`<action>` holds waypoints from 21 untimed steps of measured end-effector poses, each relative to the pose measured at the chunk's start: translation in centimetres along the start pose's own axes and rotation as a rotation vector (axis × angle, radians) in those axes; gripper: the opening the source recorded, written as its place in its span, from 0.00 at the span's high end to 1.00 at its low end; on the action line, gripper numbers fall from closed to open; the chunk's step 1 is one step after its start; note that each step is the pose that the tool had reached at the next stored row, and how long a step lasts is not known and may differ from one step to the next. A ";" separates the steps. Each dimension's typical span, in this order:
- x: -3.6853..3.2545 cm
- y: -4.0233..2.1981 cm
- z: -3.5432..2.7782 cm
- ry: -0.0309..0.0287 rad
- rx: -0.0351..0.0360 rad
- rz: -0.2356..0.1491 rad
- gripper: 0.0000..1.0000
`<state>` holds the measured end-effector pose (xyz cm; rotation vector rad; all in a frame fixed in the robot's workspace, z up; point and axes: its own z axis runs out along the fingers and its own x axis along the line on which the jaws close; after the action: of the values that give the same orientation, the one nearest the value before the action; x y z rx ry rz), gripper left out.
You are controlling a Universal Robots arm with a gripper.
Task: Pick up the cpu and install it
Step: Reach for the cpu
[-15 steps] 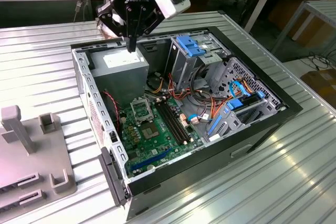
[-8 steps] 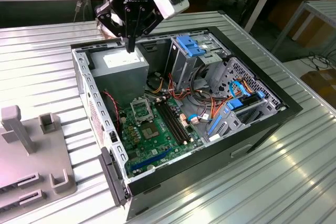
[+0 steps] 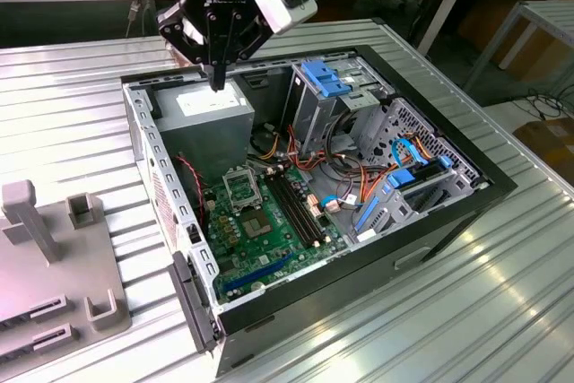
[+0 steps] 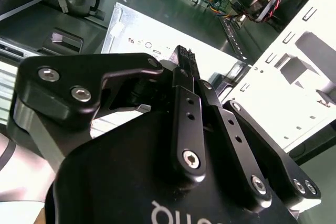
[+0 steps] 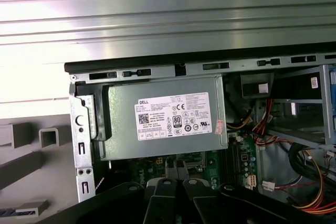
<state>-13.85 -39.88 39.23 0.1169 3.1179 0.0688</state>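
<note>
Exterior view: an open case (image 3: 448,230) lies on a ribbed metal table (image 3: 502,311). The end effector (image 3: 216,82) hangs over the grey power supply (image 3: 211,114) in the case's far corner on the exterior view's left, with its fingers pressed together and pointing down. Nothing can be seen between them. On the green board (image 3: 269,257) a silvery metal socket (image 3: 240,187) frame stands open. The small grey square of the socket itself lies flat just beside the frame, on the side away from the power supply and well apart from the end effector. A grey fixture (image 3: 54,275) sits on the table at the exterior view's left.

Second wrist view: the end effector (image 4: 184,56) has its black fingers closed side by side above the power supply (image 4: 142,32).

First wrist view: the power supply (image 5: 163,119) lies label up against the case wall, with the table (image 5: 157,19) beyond. The closed end effector (image 5: 177,169) sits over its edge nearest the board (image 5: 239,156).
</note>
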 end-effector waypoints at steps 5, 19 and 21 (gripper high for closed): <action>0.30 -0.02 0.00 0.0001 0.0000 0.000 0.89; 1.24 -0.09 0.00 0.0004 0.0001 0.000 0.89; 1.42 -0.11 0.00 0.0004 0.0001 0.000 0.89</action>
<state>-15.27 -39.88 39.20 0.1169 3.1184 0.0686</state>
